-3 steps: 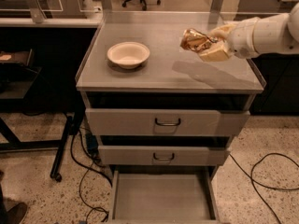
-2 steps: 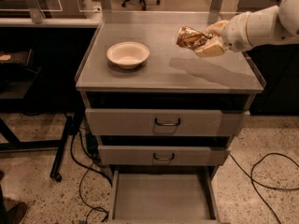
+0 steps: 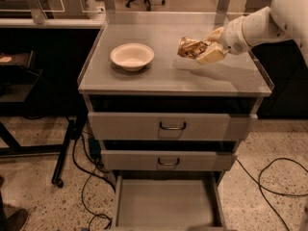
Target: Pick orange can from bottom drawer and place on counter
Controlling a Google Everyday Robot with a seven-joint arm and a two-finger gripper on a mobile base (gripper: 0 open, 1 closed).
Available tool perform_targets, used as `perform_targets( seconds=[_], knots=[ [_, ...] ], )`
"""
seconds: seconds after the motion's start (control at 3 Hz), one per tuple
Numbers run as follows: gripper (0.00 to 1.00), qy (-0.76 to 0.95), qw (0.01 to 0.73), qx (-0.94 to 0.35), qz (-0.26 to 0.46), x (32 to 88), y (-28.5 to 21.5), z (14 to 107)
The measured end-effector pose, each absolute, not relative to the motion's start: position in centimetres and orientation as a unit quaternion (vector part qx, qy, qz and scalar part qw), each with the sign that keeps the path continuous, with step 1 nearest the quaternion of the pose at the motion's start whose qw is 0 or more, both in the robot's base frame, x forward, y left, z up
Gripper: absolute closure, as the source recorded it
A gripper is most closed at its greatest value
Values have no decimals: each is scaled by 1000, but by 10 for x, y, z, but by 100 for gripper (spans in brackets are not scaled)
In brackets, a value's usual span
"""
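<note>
The orange can [image 3: 189,47], shiny, golden and crumpled, is held in my gripper [image 3: 201,49] a little above the right half of the counter [image 3: 173,71]. The gripper's cream fingers [image 3: 211,55] are shut on the can's right side; my white arm reaches in from the upper right. A shadow of the can lies on the counter below it. The bottom drawer [image 3: 166,207] is pulled open at the foot of the cabinet and its grey tray holds nothing.
A cream round bowl [image 3: 132,56] stands on the counter's left half. The two handled drawers [image 3: 172,126] are shut. Black cables [image 3: 269,177] lie on the floor right and left of the cabinet. A black stand [image 3: 29,105] is at the left.
My gripper has carried the can a short way to the left over the counter, and the gripper has come down a little.
</note>
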State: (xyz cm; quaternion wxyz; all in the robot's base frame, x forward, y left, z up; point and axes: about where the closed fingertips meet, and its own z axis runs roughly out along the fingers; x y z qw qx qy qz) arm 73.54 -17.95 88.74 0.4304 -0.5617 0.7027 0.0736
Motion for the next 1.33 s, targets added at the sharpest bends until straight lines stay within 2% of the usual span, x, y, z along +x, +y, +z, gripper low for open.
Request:
perform_targets(
  seconds=[0.67, 1.33],
  knots=[
    [100, 713, 387, -577, 92, 742, -185, 859],
    [100, 720, 374, -575, 108, 742, -185, 834]
  ],
)
